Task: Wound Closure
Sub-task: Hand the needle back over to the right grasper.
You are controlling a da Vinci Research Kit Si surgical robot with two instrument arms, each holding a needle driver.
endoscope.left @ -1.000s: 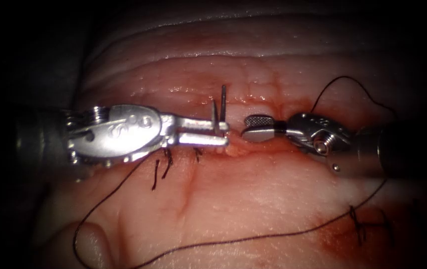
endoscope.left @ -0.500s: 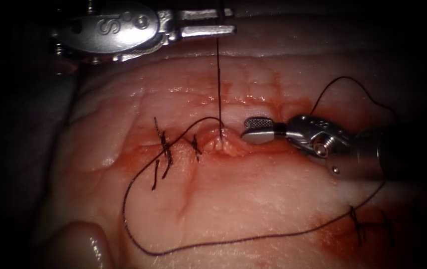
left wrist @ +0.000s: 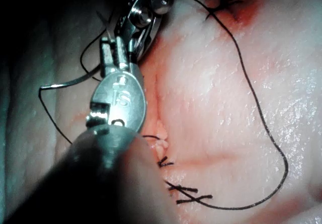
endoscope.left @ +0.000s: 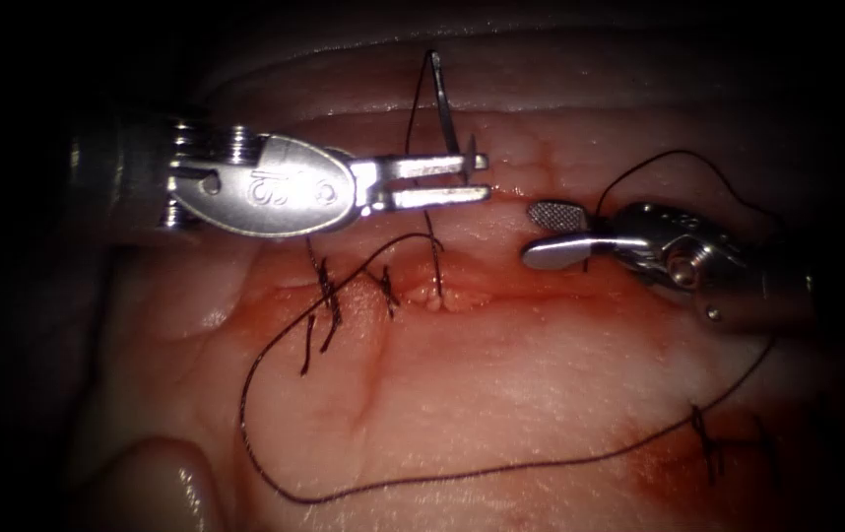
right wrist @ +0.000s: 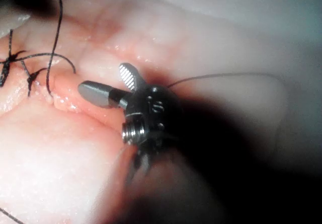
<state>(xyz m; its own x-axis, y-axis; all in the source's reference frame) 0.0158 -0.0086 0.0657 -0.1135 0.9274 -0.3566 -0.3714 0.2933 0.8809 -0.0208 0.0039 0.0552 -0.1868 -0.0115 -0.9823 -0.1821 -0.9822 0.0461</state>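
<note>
The left tool (endoscope.left: 477,175) has its jaws closed down on the curved needle (endoscope.left: 445,108), gripping it near one end so that most of the steel stands up beyond the jaws, clear of the tissue (endoscope.left: 501,374). From the needle's far tip the thread (endoscope.left: 432,236) doubles back, drops past the jaws and enters the tissue at a fresh bite just below them, right on the cut (endoscope.left: 541,281).

The right tool (endoscope.left: 547,234) sits off the left jaws' tips, a little lower, over the right stretch of the cut. Its jaws are spread wide, the ridged inner face of the upper one turned to the light, and they hold nothing.

Finished stitches (endoscope.left: 329,291) with cut thread ends lie under the left tool's wrist, and a long slack loop of thread sweeps far below both tools, past another stitch (endoscope.left: 708,443) in a red-stained patch.

The left wrist view shows the needle (left wrist: 65,84) curving out sideways from the jaws of the left tool (left wrist: 113,50), free in the air, with the right tool (left wrist: 151,5) just beyond them. The right wrist view shows the right tool (right wrist: 103,83) with its jaws forked open, the lower one close above the wet cut (right wrist: 65,103), though contact cannot be judged, and the thread (right wrist: 53,43) dropping into the tissue just past their tips.
</note>
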